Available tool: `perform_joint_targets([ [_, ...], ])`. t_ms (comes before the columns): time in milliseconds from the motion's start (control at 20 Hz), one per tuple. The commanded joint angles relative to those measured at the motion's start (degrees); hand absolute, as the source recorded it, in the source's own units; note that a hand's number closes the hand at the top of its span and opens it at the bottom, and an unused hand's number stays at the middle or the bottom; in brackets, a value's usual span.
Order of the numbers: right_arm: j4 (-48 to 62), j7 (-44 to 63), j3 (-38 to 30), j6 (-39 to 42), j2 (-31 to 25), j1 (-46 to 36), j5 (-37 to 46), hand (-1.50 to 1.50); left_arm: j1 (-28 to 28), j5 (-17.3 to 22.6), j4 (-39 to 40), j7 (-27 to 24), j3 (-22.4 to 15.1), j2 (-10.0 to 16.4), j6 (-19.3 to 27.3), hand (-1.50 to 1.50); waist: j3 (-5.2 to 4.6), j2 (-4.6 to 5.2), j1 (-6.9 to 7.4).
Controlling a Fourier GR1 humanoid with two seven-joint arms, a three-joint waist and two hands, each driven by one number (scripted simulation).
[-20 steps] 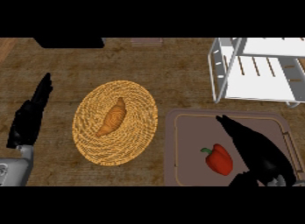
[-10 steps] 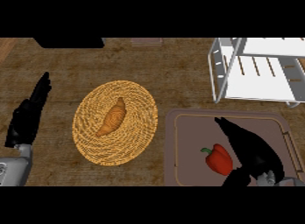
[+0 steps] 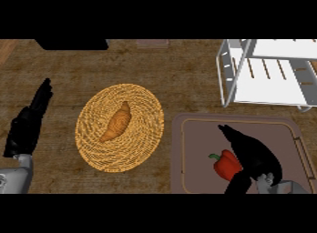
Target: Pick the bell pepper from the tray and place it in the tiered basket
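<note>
In the head view the bell pepper (image 3: 223, 167) lies on the tray (image 3: 177, 150) just beside the right hand (image 3: 254, 152), whose fingers are spread and hold nothing, so closing off-centre could shove it aside, well apart from the tiered basket (image 3: 268, 75).

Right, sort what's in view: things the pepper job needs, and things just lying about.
Job: bell pepper, tray under it, tiered basket, right hand beside the pepper.
Lying about: woven plate, croissant on it, left hand resting open at the left.
</note>
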Motion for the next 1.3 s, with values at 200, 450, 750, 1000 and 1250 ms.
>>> perform_joint_targets([
  [200, 9.1, -4.63, -2.02, 1.03, 3.86, 0.02, 3.29, -1.5, -3.0, -1.08, -0.41, 3.29, 1.36, -1.34, -1.23, 0.0, 0.0, 0.02, -0.05],
  [450, 6.79, -8.2, 5.42, 8.2, -0.33, -1.56, 4.73, 1.5, -4.78, -2.0, 3.91, 1.59, 1.75, -1.54, 0.06, 0.0, 0.0, 0.12, -0.09],
  [750, 7.13, -12.58, 3.03, 0.47, 3.23, 3.77, 7.72, 1.5, 0.65, -3.46, -2.1, 1.83, 0.63, -2.03, -0.87, 0.0, 0.02, -0.04, -0.03],
  [1000, 3.79, -3.25, 1.94, 1.71, 11.5, -1.16, 7.17, 1.5, -0.54, -0.08, -2.11, 3.21, 3.19, -0.57, -4.55, 0.0, -0.01, -0.01, 0.19],
  [1250, 18.43, 3.21, 8.91, -14.46, 19.35, -18.26, 13.73, 1.5, -2.68, -3.49, -1.09, 2.25, -0.03, -3.39, -1.52, 0.0, 0.03, 0.46, 2.76],
])
